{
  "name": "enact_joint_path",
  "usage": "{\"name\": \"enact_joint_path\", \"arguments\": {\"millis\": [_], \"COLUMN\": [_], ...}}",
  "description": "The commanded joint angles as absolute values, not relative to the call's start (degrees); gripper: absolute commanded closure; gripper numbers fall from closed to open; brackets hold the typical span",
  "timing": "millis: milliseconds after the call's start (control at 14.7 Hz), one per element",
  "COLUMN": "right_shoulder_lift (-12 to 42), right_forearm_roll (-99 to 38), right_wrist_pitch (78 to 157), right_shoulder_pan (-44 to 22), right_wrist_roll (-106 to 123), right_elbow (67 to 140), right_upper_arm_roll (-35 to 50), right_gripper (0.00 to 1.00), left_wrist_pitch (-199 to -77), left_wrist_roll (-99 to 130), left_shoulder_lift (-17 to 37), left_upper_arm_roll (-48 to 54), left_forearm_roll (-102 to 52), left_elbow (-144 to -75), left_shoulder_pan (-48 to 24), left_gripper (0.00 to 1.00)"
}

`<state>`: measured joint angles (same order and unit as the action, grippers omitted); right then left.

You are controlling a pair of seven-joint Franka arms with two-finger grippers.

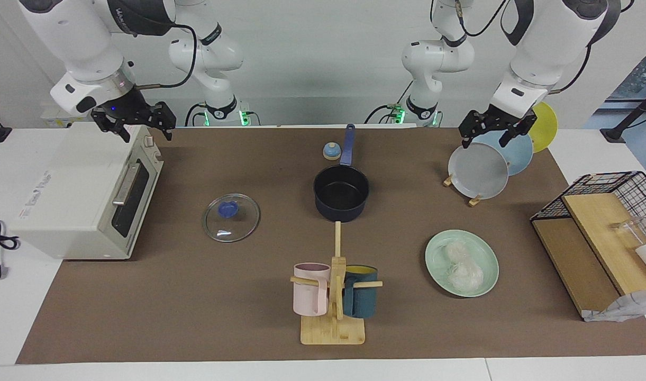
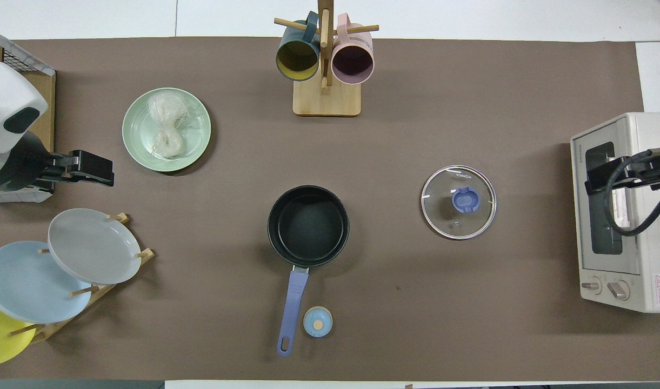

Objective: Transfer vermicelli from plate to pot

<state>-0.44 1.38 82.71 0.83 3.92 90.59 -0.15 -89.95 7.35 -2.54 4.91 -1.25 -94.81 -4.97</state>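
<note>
**Still on the plate: one clump of vermicelli, two raised end effectors**

Counted across the desk (image 1: pixel 206 317): one mint-green plate (image 1: pixel 436 248), one pot (image 1: pixel 341 197), one glass lid (image 1: pixel 231 217), one small round bell (image 1: pixel 331 151), two mugs on a wooden mug stand (image 1: pixel 333 323), three plates in a wooden rack (image 1: pixel 473 200), one toaster oven (image 1: pixel 79 201) and one wire basket (image 1: pixel 619 185).

The vermicelli (image 1: pixel 463 264) lies as a single whitish clump on the mint-green plate, toward the left arm's end of the desk and farther from the robots than the plate rack. The pot stands mid-desk with a bare black interior, its long blue handle pointing toward the robots; the bell sits just beside that handle. The lid lies flat between the pot and the toaster oven.

The left end effector (image 1: pixel 493 136) hangs above bare desk between the rack and the mint-green plate, fingers spread apart and gripping nothing. The vermicelli is well apart from it. The right end effector (image 1: pixel 135 123) hangs over the toaster oven, fingers likewise spread and bare, with the pot, lid and plate all well away from it.
</note>
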Motion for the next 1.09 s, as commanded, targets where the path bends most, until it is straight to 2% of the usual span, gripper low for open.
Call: {"name": "enact_joint_path", "arguments": {"millis": [0, 611, 747, 883, 1019], "right_shoulder_lift": [-1.14, -1.67, -3.68, -5.36, -5.45], "right_forearm_roll": [0.97, 0.97, 0.79, -1.65, -2.55], "right_wrist_pitch": [82.09, 81.29, 87.86, 93.14, 98.32], "right_shoulder_pan": [1.05, 1.05, 0.79, 0.88, -0.25], "right_wrist_roll": [3.60, 5.70, 5.28, 3.96, 4.57], "right_elbow": [90.88, 92.28, 97.18, 102.80, 106.68], "right_upper_arm_roll": [0.09, 0.17, 0.26, 0.26, 0.26], "right_gripper": [0.00, 0.00, 0.00, 0.00, 0.00], "left_wrist_pitch": [-90.35, -93.77, -94.22, -96.66, -103.59], "left_wrist_roll": [6.68, 8.35, 8.44, 8.70, 8.79], "left_shoulder_lift": [-2.64, -1.59, 5.49, 16.82, 24.05], "left_upper_arm_roll": [4.66, 4.66, 4.66, 4.66, 4.66], "left_forearm_roll": [-1.41, -2.02, -3.25, -3.08, -2.99], "left_elbow": [-94.66, -94.57, -90.12, -82.48, -80.42], "left_shoulder_pan": [-5.01, -4.92, -5.10, -5.27, -5.27], "left_gripper": [0.00, 0.00, 0.00, 0.00, 0.00]}}
